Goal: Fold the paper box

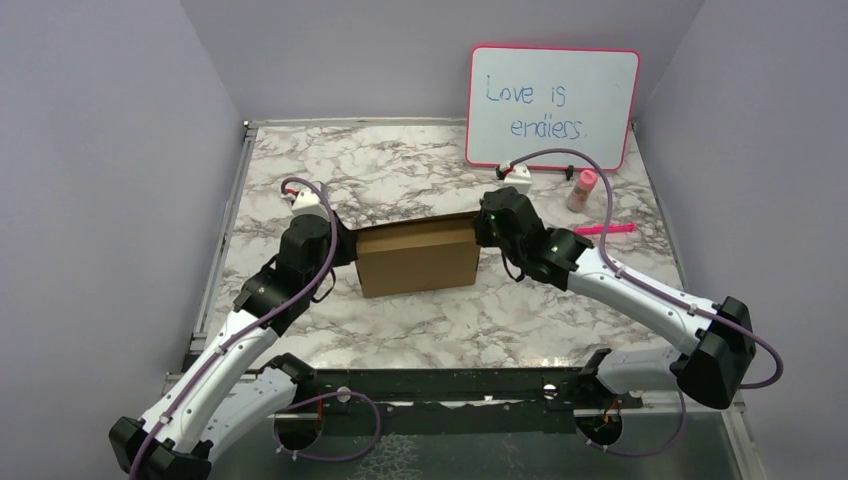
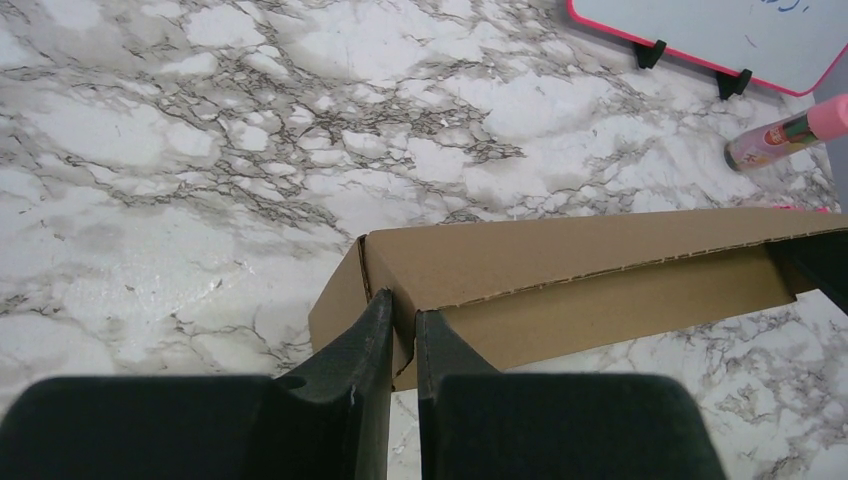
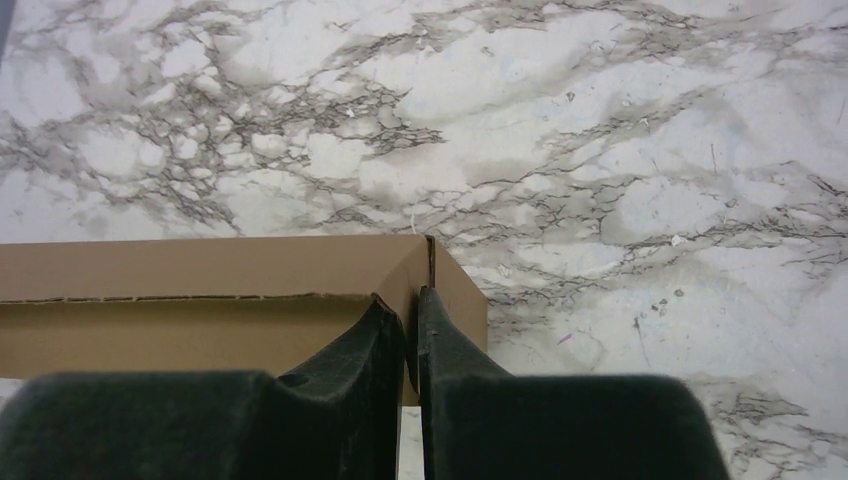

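Observation:
The paper box (image 1: 416,255) is plain brown cardboard and stands on the marble table (image 1: 400,180) between my two arms. My left gripper (image 1: 346,246) is at its left end. In the left wrist view that gripper (image 2: 403,315) is shut on the end wall at the corner of the paper box (image 2: 560,250), with the cardboard pinched between both fingers. My right gripper (image 1: 481,228) is at the right end. The right wrist view shows this gripper (image 3: 411,300) shut on the end panel of the paper box (image 3: 200,265). A long flap with a torn-looking edge runs along the box between the two grips.
A pink-framed whiteboard (image 1: 552,105) with blue writing stands at the back right. A pink-capped bottle (image 1: 582,190) and a pink marker (image 1: 605,229) lie in front of it, right of the box. Grey walls close in the table on three sides.

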Motion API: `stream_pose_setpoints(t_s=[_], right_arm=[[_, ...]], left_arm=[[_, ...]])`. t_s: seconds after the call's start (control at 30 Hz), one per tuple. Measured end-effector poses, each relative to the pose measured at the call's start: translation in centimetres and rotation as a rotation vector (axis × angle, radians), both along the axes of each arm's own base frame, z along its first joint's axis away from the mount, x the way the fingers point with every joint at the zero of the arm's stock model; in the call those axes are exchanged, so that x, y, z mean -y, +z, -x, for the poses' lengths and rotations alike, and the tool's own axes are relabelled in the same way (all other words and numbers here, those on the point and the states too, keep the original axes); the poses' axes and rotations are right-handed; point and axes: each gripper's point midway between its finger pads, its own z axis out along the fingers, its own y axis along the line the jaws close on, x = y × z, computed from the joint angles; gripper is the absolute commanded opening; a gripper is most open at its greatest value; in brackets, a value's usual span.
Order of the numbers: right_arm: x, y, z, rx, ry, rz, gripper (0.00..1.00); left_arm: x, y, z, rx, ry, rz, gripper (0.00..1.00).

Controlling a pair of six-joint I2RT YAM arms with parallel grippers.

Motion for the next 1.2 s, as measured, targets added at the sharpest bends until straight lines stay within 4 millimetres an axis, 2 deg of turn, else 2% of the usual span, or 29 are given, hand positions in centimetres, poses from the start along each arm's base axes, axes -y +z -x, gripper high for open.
stream_pose_setpoints(t_s=[0.1, 0.3, 0.4, 0.5, 0.6, 0.9, 1.0, 1.2], right_arm=[[0.3, -0.8, 0.0, 0.007, 0.027, 0.055, 0.13], [0.7, -0.7, -0.1, 0.036, 0.058, 0.135, 0.15], [0.7, -0.7, -0.1, 0.040, 0.065, 0.145, 0.19], [0.8, -0.7, 0.0, 0.039, 0.066, 0.142, 0.24], [0.9, -0.6, 0.4, 0.037, 0.072, 0.140, 0.35], [1.8, -0.3, 2.0, 0.015, 0.096, 0.151, 0.66], [2.0, 0.5, 2.5, 0.024, 0.109, 0.132, 0.75], [2.4, 3.4, 3.2, 0.077, 0.124, 0.072, 0.82]], left_arm=[[0.2, 0.0, 0.0, -0.001, -0.006, -0.001, 0.11], [0.5, -0.1, 0.0, -0.002, -0.018, -0.001, 0.13], [0.6, -0.1, 0.0, -0.002, -0.020, 0.000, 0.25], [0.9, -0.5, 0.4, -0.023, -0.040, 0.001, 0.31], [1.2, -0.8, 0.9, -0.042, -0.066, 0.003, 0.39], [1.7, 0.5, 2.5, -0.017, -0.119, 0.048, 0.66], [1.6, 1.5, 2.8, -0.003, -0.119, 0.069, 0.71], [1.8, 3.8, 2.7, 0.040, -0.114, 0.123, 0.78]])
